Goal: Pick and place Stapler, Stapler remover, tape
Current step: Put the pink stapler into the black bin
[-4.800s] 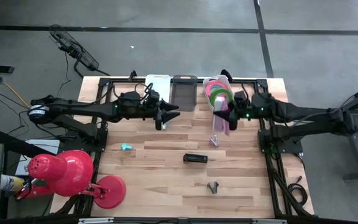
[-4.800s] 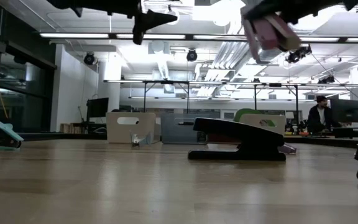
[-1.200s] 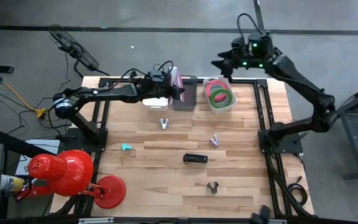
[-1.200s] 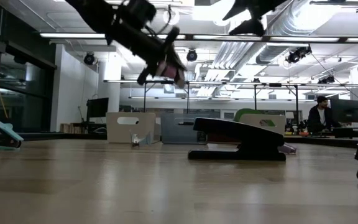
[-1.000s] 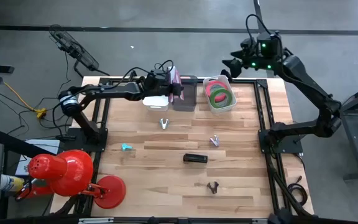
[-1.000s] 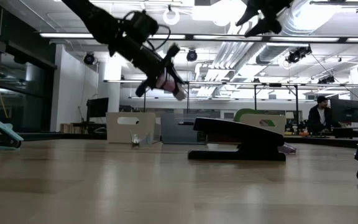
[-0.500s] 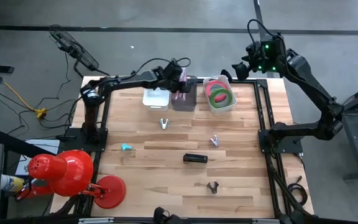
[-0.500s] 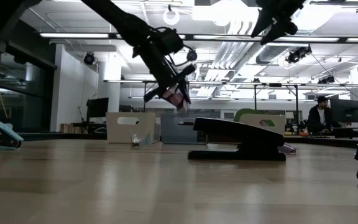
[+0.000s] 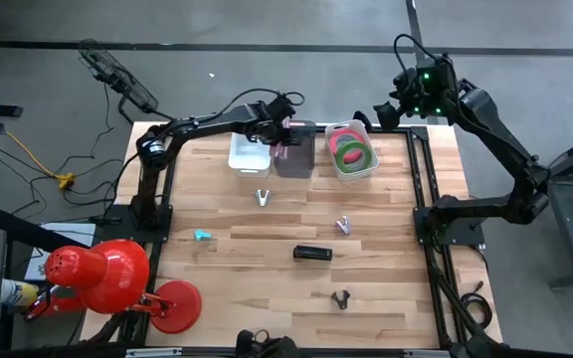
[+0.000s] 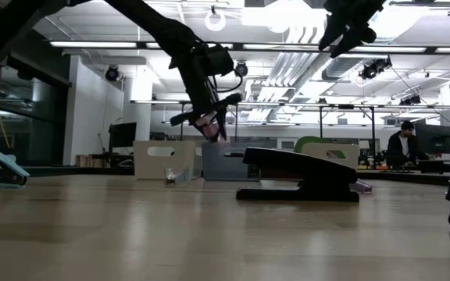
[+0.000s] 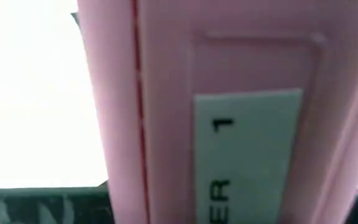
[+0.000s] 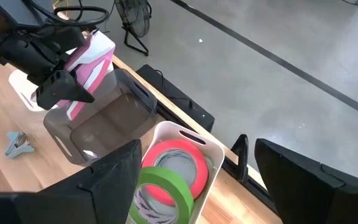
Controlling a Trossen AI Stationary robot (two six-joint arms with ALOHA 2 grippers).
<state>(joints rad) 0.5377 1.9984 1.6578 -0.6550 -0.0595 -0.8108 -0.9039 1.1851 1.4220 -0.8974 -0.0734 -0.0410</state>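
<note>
High view shows the pink stapler (image 9: pixel 283 139) clamped between the fingers of the left gripper (image 9: pixel 281 138), which are closed partway on its body and hold it over the dark grey bin (image 9: pixel 294 151) at the back of the table (image 9: pixel 237 273). In the right wrist view the stapler (image 12: pixel 89 65) hangs tilted from those fingers, its lower end inside the bin's (image 12: pixel 104 127) rim. Just beside the fingers on one side sits a white bin (image 9: pixel 248 154); on the other, past the grey bin, a white tub (image 9: pixel 352 165) holds the tape (image 12: pixel 173 171), green and pink-red rolls lying stacked. The right gripper (image 9: pixel 384 113) hangs beyond the table's back edge, above that tub, fingers spread wide and holding nothing. Nearer the front lie a black stapler (image 9: pixel 312 253) and a black staple remover (image 9: pixel 340 298).
</note>
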